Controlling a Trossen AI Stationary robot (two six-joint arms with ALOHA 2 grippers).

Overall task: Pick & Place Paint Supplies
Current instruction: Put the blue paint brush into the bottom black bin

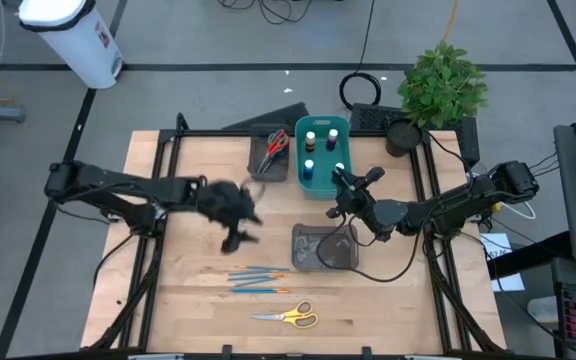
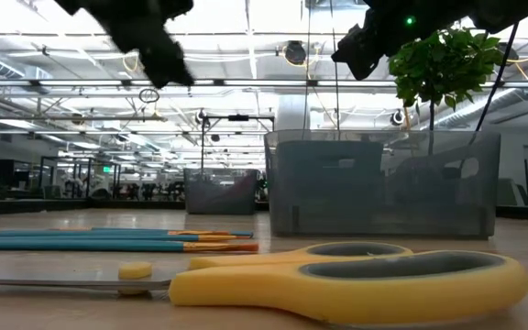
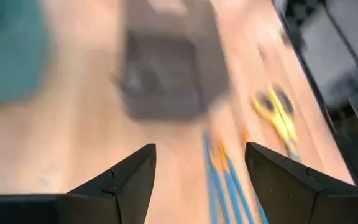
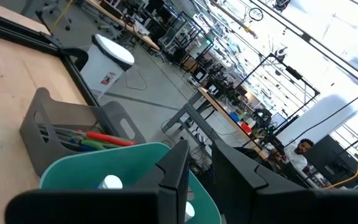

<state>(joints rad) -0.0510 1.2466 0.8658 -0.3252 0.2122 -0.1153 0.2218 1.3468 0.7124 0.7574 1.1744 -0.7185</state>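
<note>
Below the open left gripper (image 1: 236,222), apparently apart, lie brushes (image 1: 258,279).

No text or label can be read anywhere.

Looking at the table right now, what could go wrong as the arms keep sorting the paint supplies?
1. The left gripper hangs open above the brushes, which lie close together; a grasp may catch more than one or roll them aside.
2. The yellow scissors lie flat near the table's front edge, so a push could slide them off.
3. The right gripper sits by the teal bin, near the bottles; it might knock the rim.
</note>
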